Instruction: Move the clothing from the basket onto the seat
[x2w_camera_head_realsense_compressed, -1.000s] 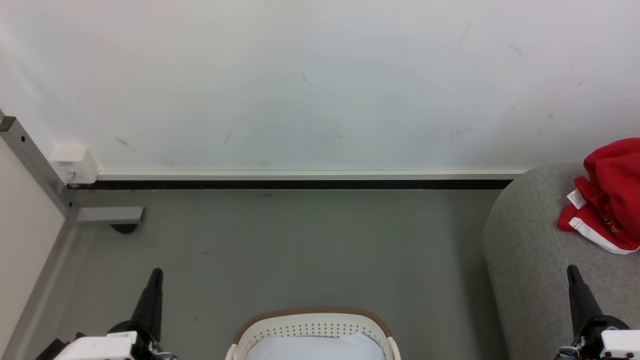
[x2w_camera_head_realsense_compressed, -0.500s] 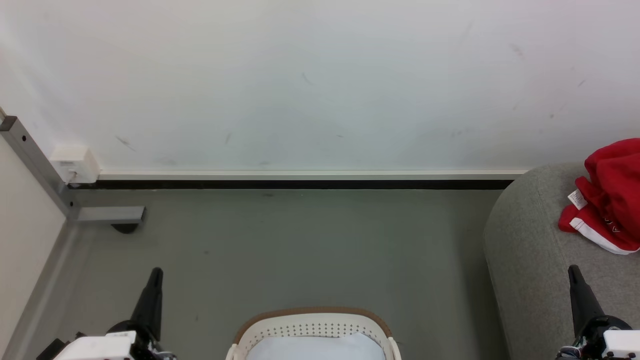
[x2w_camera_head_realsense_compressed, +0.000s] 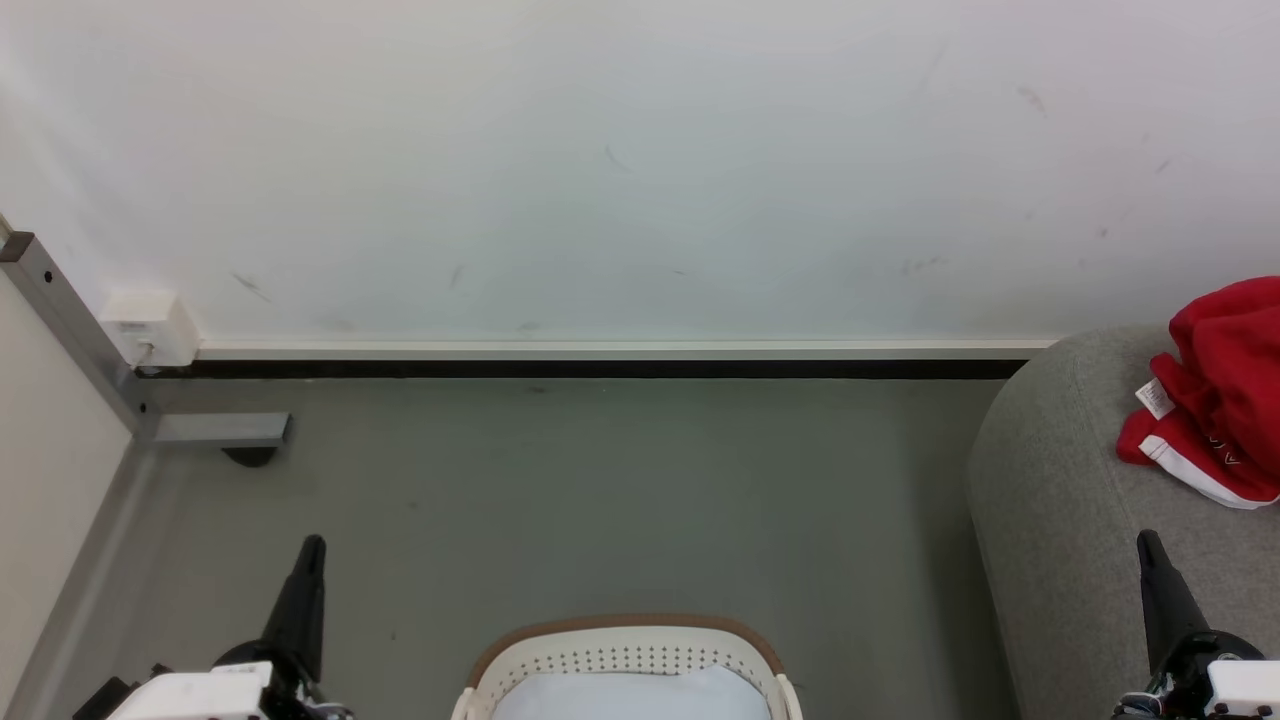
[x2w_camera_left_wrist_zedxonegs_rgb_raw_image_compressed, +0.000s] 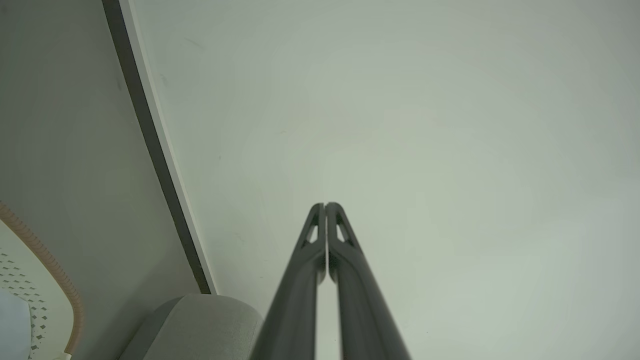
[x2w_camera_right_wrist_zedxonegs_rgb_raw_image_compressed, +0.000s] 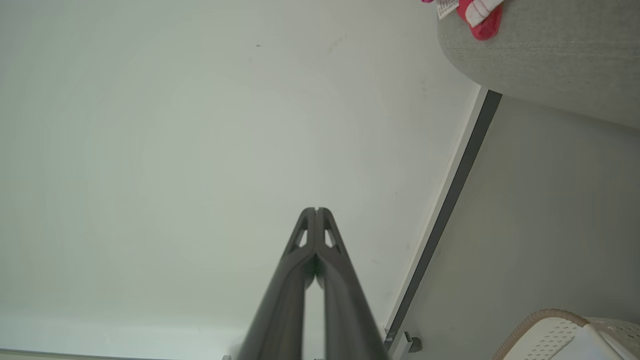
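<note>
Lying bunched on the seat (x2w_camera_head_realsense_compressed: 1060, 520), the clothing (x2w_camera_head_realsense_compressed: 1225, 390) rests just beyond the right claw (x2w_camera_head_realsense_compressed: 1147, 540), untouched; that claw and the left claw (x2w_camera_head_realsense_compressed: 314, 545), across the basket (x2w_camera_head_realsense_compressed: 625, 655) from the seat, are pinched together, empty.

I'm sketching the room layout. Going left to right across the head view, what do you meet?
From the left: white wall box → left gripper → basket → seat → clothing, lying on the seat.
</note>
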